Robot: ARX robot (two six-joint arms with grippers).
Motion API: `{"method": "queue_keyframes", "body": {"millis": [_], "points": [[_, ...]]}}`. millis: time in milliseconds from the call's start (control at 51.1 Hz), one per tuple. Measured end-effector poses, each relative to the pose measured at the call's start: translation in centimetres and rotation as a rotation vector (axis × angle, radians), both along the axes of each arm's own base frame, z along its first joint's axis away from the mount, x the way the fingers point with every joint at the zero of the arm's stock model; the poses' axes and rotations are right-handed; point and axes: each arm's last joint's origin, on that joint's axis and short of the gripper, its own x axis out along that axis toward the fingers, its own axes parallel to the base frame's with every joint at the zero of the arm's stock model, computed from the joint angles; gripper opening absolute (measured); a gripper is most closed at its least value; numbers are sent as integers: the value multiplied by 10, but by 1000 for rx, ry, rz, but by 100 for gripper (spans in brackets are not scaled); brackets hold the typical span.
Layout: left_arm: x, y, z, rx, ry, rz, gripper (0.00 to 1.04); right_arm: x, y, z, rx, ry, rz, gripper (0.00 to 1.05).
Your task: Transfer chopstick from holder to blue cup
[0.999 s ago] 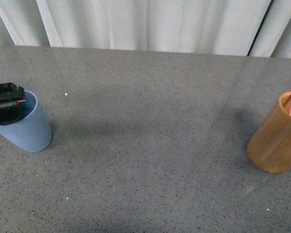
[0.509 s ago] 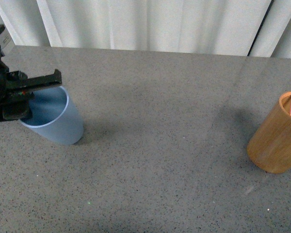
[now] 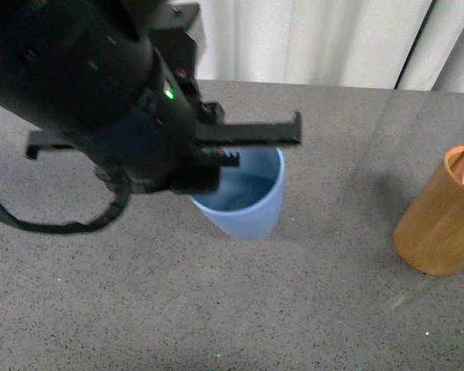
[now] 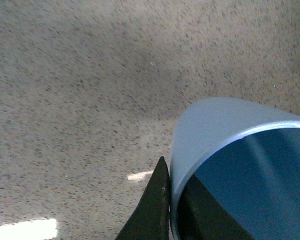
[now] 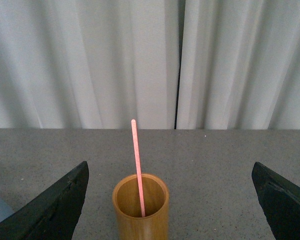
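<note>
- chopstick (image 5: 137,170): stands in the holder (image 5: 140,215), lower end inside, shaft near upright w/ a slight lean against the rim; sticks up well above the rim. In front view it's at the far right edge of the table (image 3: 332,309).
- R gripper (image 5: 170,167): fingers spread wide, nothing btwn them, touching nothing. Wrist view shows one dark finger at each lower corner, w/ holder + stick roughly centred in the gap and further out ahead, apart from both. Pale curtain (image 5: 90,60) behind.
- Key relation: stick lies straight ahead of the R gripper, long axis vertical, so it crosses the line btwn the two fingers about square. Judgement: a level pinch on the bare shaft above the rim fits, then a straight lift along the stick's own axis to clear the holder.
- R arm is clearly the nearer one. L arm is well apart from the holder and busy.
- L gripper (image 4: 174,200): clamped on the blue cup (image 3: 247,205) at its rim, one finger outside the wall, one inside, per the L wrist view.
- Blue cup: tilted, mouth toward the camera, mid-table in front view, well left of the holder. Can't tell if its base is on the table or just off it.
- Judgement: cup needs to sit upright and steady before the stick goes in. Stick is long vs. cup, so a tilted or loose cup could tip.
</note>
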Motion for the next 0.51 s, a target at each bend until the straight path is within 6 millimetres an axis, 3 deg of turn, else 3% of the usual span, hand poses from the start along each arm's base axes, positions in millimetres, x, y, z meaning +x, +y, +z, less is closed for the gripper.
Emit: {"method": "queue_keyframes", "body": {"millis": [137,353,509], "points": [[0,-18,-20,31,26,-15,3,0,0,0,0,0,0,95],[4,-21,-40,77,52,3,3,0,0,0,0,0,0,95],[8,-23,-43,89,47,19,3,0,0,0,0,0,0,95]]}}
